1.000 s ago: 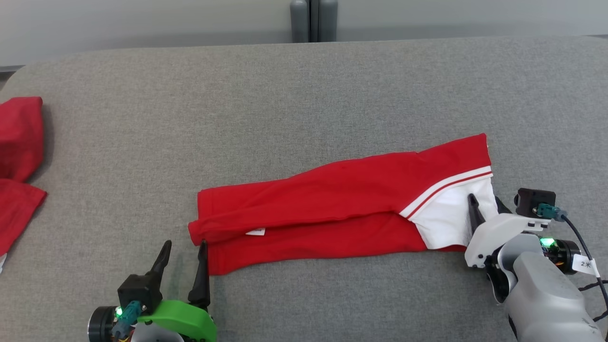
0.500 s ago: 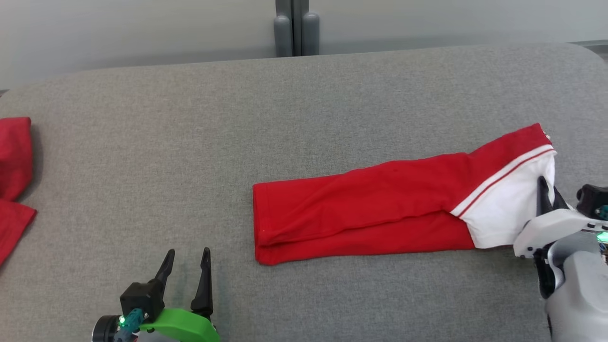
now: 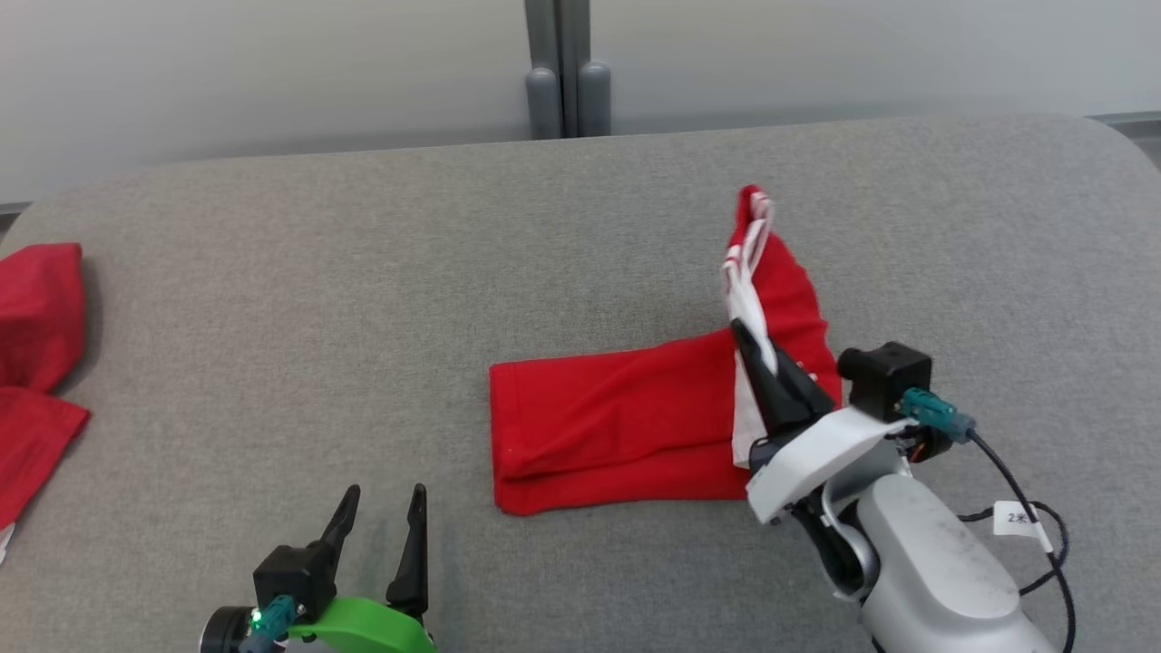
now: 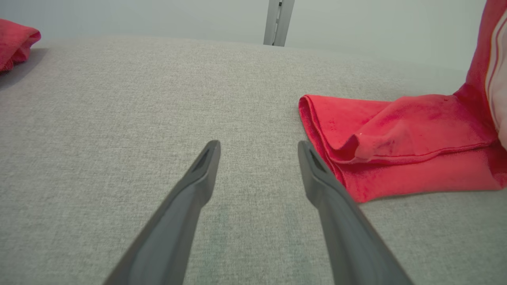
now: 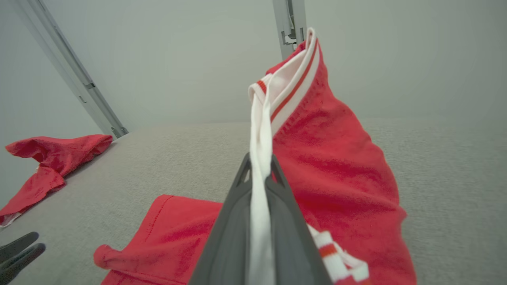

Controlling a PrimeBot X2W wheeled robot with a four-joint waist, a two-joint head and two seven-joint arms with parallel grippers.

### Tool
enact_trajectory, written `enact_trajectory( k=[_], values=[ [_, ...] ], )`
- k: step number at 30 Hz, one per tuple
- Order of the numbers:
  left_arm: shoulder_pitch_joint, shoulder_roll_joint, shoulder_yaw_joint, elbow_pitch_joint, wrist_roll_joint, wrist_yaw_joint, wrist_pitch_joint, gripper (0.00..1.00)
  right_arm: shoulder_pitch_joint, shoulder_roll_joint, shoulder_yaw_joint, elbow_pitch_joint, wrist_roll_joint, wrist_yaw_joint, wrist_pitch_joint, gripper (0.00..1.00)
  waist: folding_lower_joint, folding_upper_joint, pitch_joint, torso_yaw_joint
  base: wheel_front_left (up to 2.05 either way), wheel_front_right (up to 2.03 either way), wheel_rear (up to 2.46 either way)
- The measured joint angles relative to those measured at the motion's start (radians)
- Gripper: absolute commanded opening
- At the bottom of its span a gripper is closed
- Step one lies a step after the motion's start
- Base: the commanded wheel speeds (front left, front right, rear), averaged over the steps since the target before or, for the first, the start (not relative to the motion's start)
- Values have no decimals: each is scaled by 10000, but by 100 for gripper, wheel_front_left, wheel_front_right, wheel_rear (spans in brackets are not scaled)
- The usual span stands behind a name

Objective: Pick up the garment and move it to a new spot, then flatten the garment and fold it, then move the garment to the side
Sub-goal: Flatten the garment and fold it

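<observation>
A grey, fabric-covered table with rounded far corners carries two things. The garment, red and folded in layers, lies flat just right of the middle, its white-trimmed right end lifted off the fabric. Well apart, at the left edge, lies another red cloth, crumpled.

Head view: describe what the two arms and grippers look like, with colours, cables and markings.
Left gripper: two long dark tapered fingers on a bright green mount, with a black block and a teal connector lit green. Right gripper: similar dark fingers on a white mount, a black box with a teal plug, a black cable carrying a white tag marked with a 2, and a pale grey forearm.
</observation>
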Motion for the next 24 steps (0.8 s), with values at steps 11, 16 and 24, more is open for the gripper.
enact_trajectory(
  k=[11,16,24],
  values=[
    [-22,-2,12,144,21,-2,0,100,-524,-4,2752,570,2205,0,2,44,0,0,82,1244,0,0,0],
    [-21,10,397,132,150,42,0,100,-593,12,2838,360,2479,0,0,100,0,0,93,1364,0,0,0],
    [-236,-2,677,-48,341,82,0,100,-152,8,662,339,493,0,0,100,0,0,8,536,0,0,0]
  ],
)
